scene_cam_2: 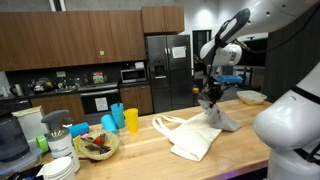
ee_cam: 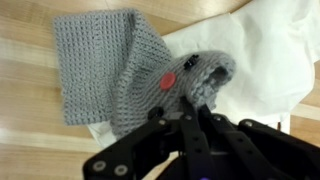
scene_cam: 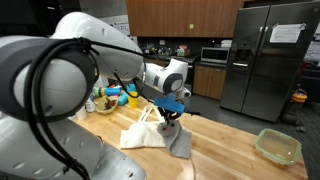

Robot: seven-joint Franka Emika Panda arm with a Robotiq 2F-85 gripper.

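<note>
Claw (ee_cam: 188, 98) clamped shut on grey knitted cloth (ee_cam: 100, 60); rest lay partly over white fabric bag (ee_cam: 270, 60) on wooden tabletop (ee_cam: 25, 110)

We note a kitchen: dark brown wooden wall cabinets (scene_cam_2: 60, 40) overhead, a tall stainless steel double-door refrigerator (scene_cam_2: 168, 75), a silver countertop microwave (scene_cam_2: 133, 74), a pale butcher-block wooden surface (scene_cam: 230, 135) in front. Even indoor light.

Arm (scene_cam: 100, 45) stretched well forward, elbow riding high, wrist (scene_cam: 170, 75) folded over. Tool (scene_cam: 170, 113) hangs straight down, and in the wrist view its black fingers (ee_cam: 188, 110) are pinched tight together, no gap showing.
</note>
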